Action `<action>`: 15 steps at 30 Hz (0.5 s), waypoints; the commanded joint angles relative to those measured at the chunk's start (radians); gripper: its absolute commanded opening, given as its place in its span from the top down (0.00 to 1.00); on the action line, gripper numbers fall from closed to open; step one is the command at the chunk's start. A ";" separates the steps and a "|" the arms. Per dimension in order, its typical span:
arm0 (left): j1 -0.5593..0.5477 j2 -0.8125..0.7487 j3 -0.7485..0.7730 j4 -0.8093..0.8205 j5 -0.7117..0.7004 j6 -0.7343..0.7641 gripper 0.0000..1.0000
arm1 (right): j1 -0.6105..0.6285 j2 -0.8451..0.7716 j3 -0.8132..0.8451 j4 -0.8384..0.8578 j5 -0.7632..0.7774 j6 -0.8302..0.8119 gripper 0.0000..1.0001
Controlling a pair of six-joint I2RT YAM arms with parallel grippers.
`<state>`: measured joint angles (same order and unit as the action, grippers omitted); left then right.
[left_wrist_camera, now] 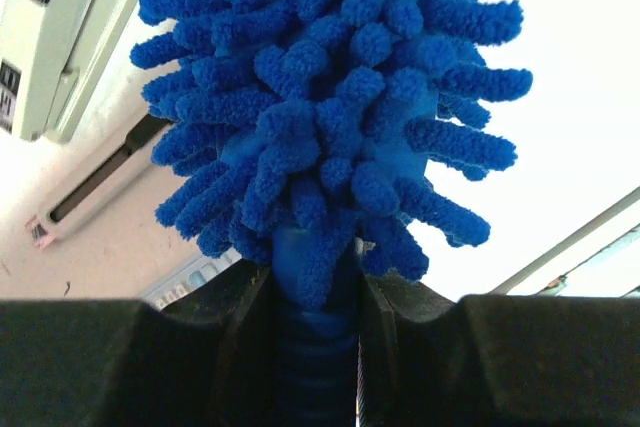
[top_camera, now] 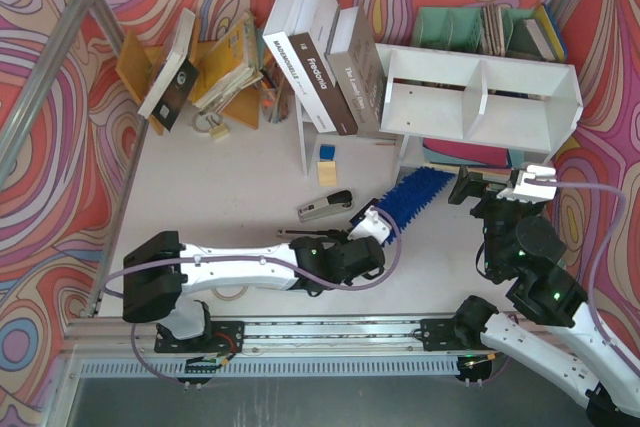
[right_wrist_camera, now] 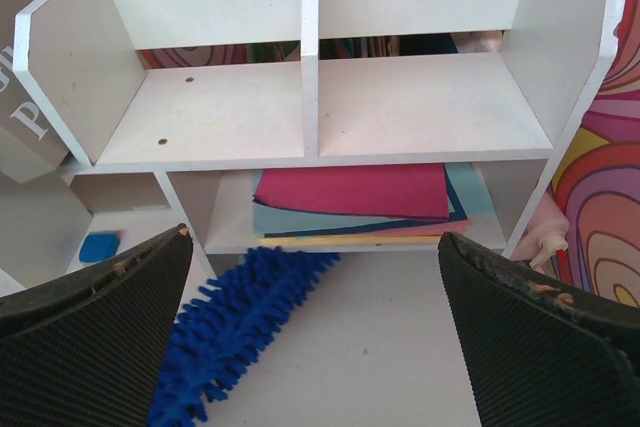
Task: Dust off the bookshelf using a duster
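Now the blue duster (top_camera: 418,195) reaches across the table (top_camera: 250,177), with its fluffy tip near the bottom of the white bookshelf (top_camera: 430,107). The left end effector (top_camera: 368,225) squeezes its handle. The right end effector (top_camera: 500,187) is wide open and holds nothing.

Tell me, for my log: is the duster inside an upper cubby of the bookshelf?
No, the duster lies before the lower tier of the bookshelf, outside both cubbies.
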<state>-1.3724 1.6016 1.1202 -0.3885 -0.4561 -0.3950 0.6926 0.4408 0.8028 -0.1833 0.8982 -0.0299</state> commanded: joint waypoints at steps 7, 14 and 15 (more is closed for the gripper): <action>0.021 -0.097 -0.085 0.020 -0.092 -0.080 1.00 | -0.002 0.009 -0.004 0.029 0.017 -0.010 0.01; 0.022 -0.003 0.028 0.084 -0.044 -0.001 1.00 | -0.003 0.004 -0.004 0.025 0.017 -0.008 0.01; 0.021 0.018 0.051 0.088 -0.039 0.011 1.00 | -0.002 0.004 -0.003 0.025 0.016 -0.008 0.01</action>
<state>-1.3575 1.5661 1.0836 -0.3996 -0.4789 -0.4274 0.6926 0.4465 0.8028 -0.1837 0.9005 -0.0299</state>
